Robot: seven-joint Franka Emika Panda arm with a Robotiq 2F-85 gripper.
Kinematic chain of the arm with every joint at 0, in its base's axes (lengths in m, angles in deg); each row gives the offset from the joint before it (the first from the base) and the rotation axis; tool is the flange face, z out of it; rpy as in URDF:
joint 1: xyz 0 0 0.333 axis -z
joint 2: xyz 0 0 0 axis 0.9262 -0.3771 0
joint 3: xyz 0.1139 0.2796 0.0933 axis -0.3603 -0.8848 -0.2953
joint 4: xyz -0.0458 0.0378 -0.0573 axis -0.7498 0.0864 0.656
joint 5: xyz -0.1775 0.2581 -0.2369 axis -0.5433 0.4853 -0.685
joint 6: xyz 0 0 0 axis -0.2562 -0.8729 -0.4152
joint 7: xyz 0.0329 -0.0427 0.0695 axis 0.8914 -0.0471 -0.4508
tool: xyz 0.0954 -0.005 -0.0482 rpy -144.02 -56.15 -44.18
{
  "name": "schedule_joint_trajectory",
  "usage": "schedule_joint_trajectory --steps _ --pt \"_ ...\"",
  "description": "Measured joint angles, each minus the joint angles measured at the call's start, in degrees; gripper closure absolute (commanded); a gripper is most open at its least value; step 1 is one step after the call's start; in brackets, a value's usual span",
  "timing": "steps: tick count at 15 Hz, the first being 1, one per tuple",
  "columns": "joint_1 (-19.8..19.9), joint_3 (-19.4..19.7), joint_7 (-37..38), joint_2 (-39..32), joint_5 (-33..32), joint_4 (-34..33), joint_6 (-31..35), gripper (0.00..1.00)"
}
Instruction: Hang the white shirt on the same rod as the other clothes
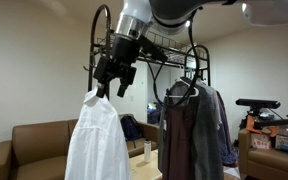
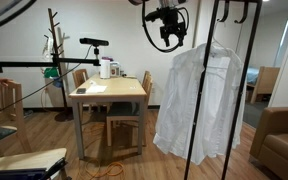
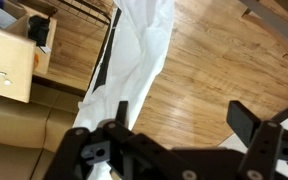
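Observation:
The white shirt hangs at the end of the black rack, apart from the other clothes, dark grey and bluish garments further along the rod. It also shows in an exterior view and in the wrist view. My gripper is just above the shirt's collar, also seen in an exterior view. In the wrist view its jaws are wide open, with wood floor and part of the shirt between them. The hanger's hook is hidden, so I cannot tell what it hangs from.
A brown sofa stands behind the shirt. A wooden table with chairs and a white jug stands beyond. The rack's uprights stand close to the shirt. A wooden coffee table stands on the floor below.

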Motion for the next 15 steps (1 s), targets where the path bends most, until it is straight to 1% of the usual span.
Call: schedule_joint_trajectory --steps 2,4,8,12,13,14,15 --pt "-0.02 -0.01 0.00 0.19 0.00 0.00 0.00 0.00" --pt "-0.12 0.37 2.02 0.06 -0.07 0.07 1.63 0.00" --pt "-1.01 1.86 10.25 -1.12 -2.82 0.57 5.77 0.00" --pt "-2.52 3.81 18.05 -2.72 -6.48 0.77 6.78 0.00" --pt "-2.76 4.08 19.32 -3.06 -7.04 0.78 6.83 0.02" --pt "-3.03 4.37 20.37 -3.36 -7.35 0.78 6.93 0.26" --pt "-3.22 4.57 21.14 -3.65 -7.53 0.78 7.07 0.27"
